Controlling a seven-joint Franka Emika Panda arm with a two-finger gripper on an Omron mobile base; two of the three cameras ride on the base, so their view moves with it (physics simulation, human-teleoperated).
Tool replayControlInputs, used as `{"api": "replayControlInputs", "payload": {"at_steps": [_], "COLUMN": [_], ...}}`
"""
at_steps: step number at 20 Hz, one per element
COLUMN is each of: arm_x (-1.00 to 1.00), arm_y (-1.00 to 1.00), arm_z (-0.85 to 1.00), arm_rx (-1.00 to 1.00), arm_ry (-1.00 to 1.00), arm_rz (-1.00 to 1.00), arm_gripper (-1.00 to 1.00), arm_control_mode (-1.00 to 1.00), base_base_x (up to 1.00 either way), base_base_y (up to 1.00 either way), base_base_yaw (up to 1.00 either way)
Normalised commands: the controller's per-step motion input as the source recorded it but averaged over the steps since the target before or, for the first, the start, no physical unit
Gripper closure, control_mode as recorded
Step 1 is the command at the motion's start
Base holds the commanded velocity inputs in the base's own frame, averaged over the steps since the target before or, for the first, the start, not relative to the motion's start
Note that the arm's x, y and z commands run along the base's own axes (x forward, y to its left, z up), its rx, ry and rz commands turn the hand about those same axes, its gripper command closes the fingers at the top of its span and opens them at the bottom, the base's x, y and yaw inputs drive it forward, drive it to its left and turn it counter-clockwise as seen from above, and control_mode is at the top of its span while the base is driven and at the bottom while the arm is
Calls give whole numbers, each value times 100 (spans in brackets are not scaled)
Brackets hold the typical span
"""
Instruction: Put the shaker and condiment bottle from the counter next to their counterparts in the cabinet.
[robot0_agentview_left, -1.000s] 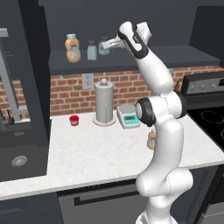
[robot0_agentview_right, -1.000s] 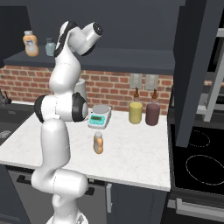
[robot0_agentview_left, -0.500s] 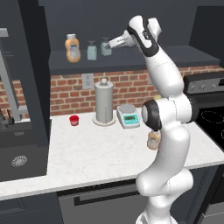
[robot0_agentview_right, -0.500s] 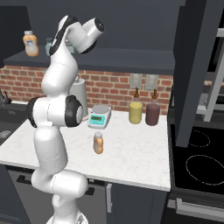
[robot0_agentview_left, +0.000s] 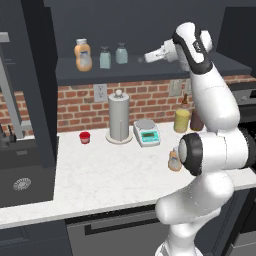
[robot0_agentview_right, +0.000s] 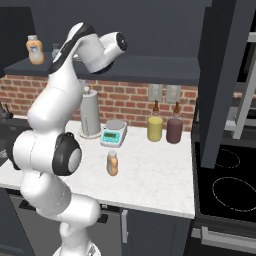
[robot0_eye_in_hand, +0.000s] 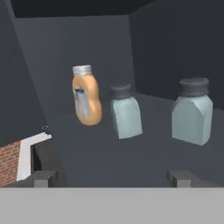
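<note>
Shaker (robot0_agentview_left: 121, 53) stands upright on the cabinet (robot0_agentview_left: 150, 22) shelf, just beside its twin (robot0_agentview_left: 105, 57) w/ the orange counterpart (robot0_agentview_left: 82, 55) at the far end, so that half looks done. Gripper (robot0_eye_in_hand: 111, 177) sits near it, fingers (robot0_eye_in_hand: 179, 177) apart, holding nothing. Condiment bottle (robot0_agentview_left: 174, 160) waits on the tabletop (robot0_agentview_left: 100, 175), prob. next pick.

**A home kitchen**

A white marbled counter (robot0_agentview_left: 95, 185) runs along a red brick backsplash (robot0_agentview_left: 75, 107) fitted with a wall outlet (robot0_agentview_left: 100, 92). A dark sink (robot0_agentview_left: 20, 182) is sunk in at the left, and a black cooktop (robot0_agentview_right: 227, 182) with ring burners sits at the right. Above hangs a dark cabinet (robot0_agentview_left: 150, 20) holding bottles. A kitchen scale (robot0_agentview_left: 147, 132) and a paper towel roll on a holder stand on the counter.
</note>
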Motion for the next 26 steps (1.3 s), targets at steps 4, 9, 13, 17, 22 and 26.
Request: {"api": "replayControlInputs", "payload": {"at_steps": [4,9,13,17,22,26], "arm_x": [-100,-100,-99,-69,-45,-39], "arm_y": [-28,-17,-4,0,0,-2], "arm_z": [1,8,2,0,-24,-51], "arm_rx": [10,8,2,0,-2,-4], "arm_ry": [-10,-2,0,8,12,7], "arm_rz": [0,-2,-4,-7,-11,-9], "arm_gripper": [-100,-100,-100,-100,-100,-100], "arm_control_mode": [-100,-100,-100,-100,-100,-100], "base_base_x": [0,0,0,0,0,0], "base_base_y": [0,0,0,0,0,0], "base_base_yaw": [0,0,0,0,0,0]}}
